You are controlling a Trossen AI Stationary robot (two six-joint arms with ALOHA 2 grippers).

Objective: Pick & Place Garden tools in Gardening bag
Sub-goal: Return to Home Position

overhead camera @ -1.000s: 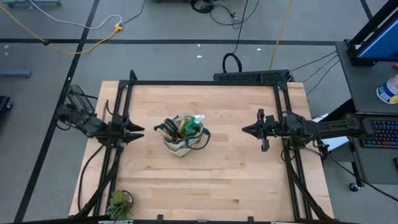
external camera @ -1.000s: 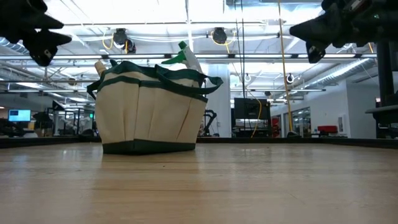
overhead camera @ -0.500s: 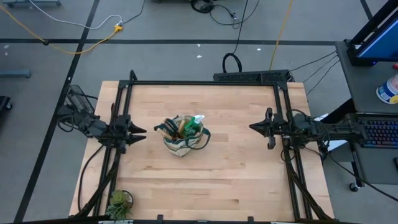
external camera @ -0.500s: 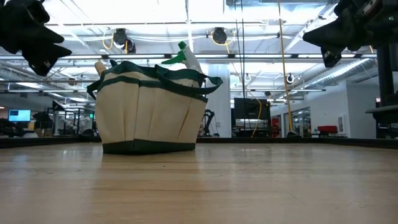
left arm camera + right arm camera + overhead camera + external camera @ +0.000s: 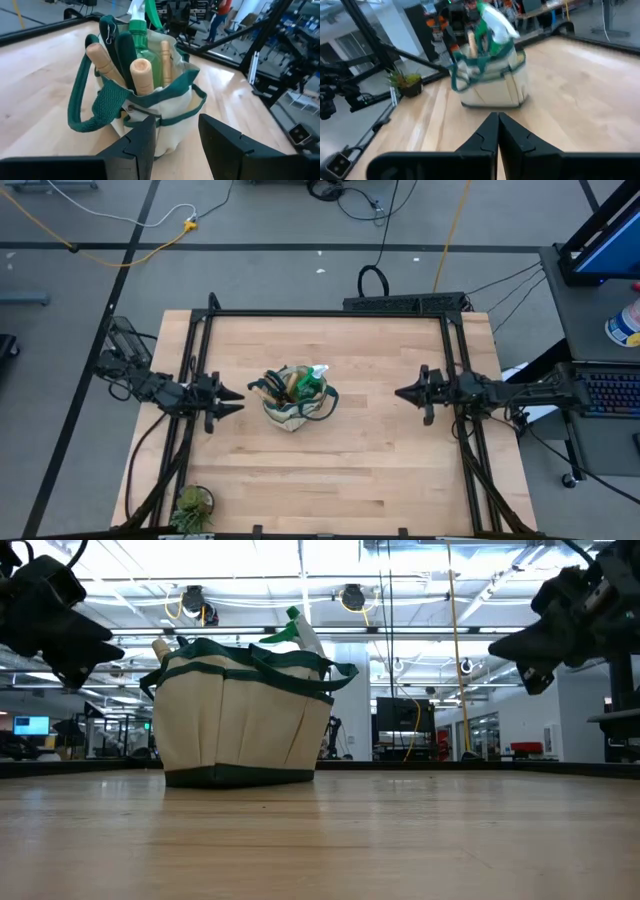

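The bag point(image 5: 297, 400) is sitting upright on the table point(image 5: 350, 470), a little toward the left edge from the middle. Wooden handles point(image 5: 141, 75) and the green spray bottle point(image 5: 316, 372) are sticking out of its top. In the high view no tool is lying loose on the bare wood; only the plant point(image 5: 191, 506) is standing at the near left corner.

The left gripper point(image 5: 238, 396) is hovering just beside the bag on its left, empty, its fingers parted with a clear gap between them. The right gripper point(image 5: 398, 393) is hanging well apart from the bag, toward the right edge, empty too, its fingers pressed together.

The packing looks finished, so what remains is sending both arms home. The left arm is the one needing care. One loop handle point(image 5: 80, 107) is drooping down the side of the bag facing it, and an open finger could snag it and tip the bag. Going straight back toward the left edge, without dipping, should be safest. The right arm has free room for its return.
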